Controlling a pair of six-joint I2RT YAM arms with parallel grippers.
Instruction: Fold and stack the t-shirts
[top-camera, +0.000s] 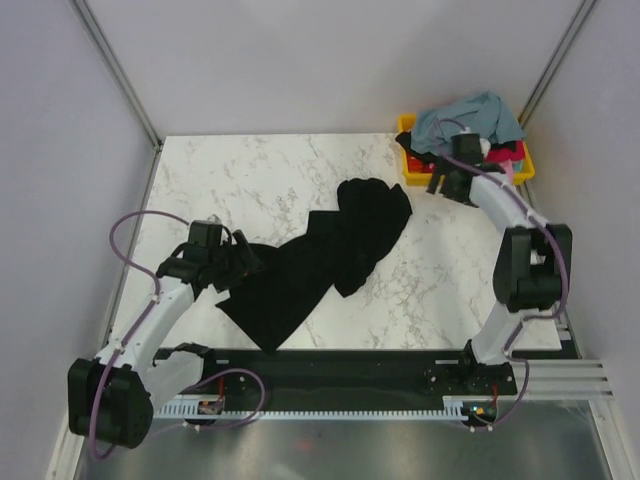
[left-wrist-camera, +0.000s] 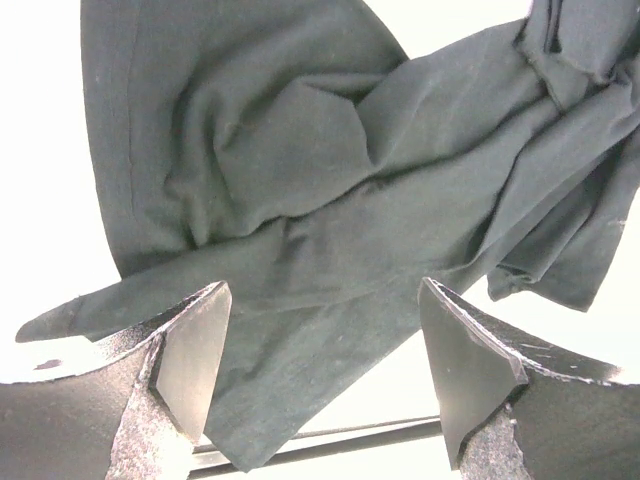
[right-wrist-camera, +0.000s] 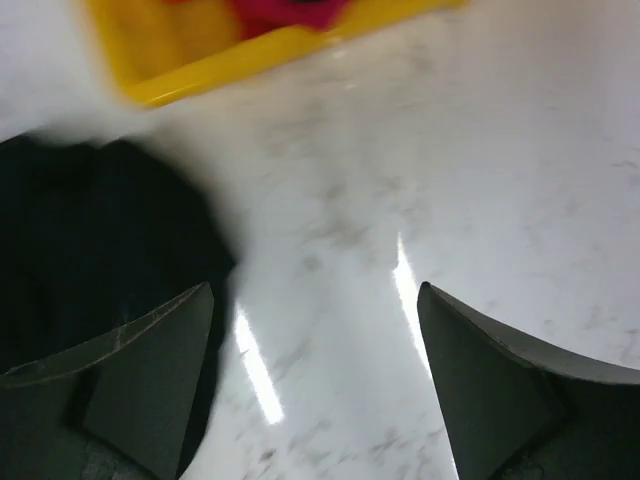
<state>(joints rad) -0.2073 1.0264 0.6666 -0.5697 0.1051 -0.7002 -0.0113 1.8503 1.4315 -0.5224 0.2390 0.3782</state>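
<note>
Your left fingers stand wide apart with nothing between them, hanging over the near, lower-left end of the black t-shirt. It lies crumpled in a long diagonal band across the middle of the desk, bunched and twisted toward its far end. Your right fingers are also apart and empty, above bare marble just beside that far end, with the yellow bin close behind them and the grey-blue shirt heaped on top of it. The step in hand, as I read it, is to spread the black one flat before any fold. Go for an edge, not the heap: in the left wrist view a thin tongue of cloth runs out to the left under your fingers, and it looks a better bite than the thick folds in the middle. Pinch a single layer if you can. With the right, come down on the rim of the far bunch, clear of the bin wall. Then draw the two ends apart along the diagonal and lay the cloth down slowly so it does not wrinkle again. The right wrist view is blurred, so judge height from the top camera.
</note>
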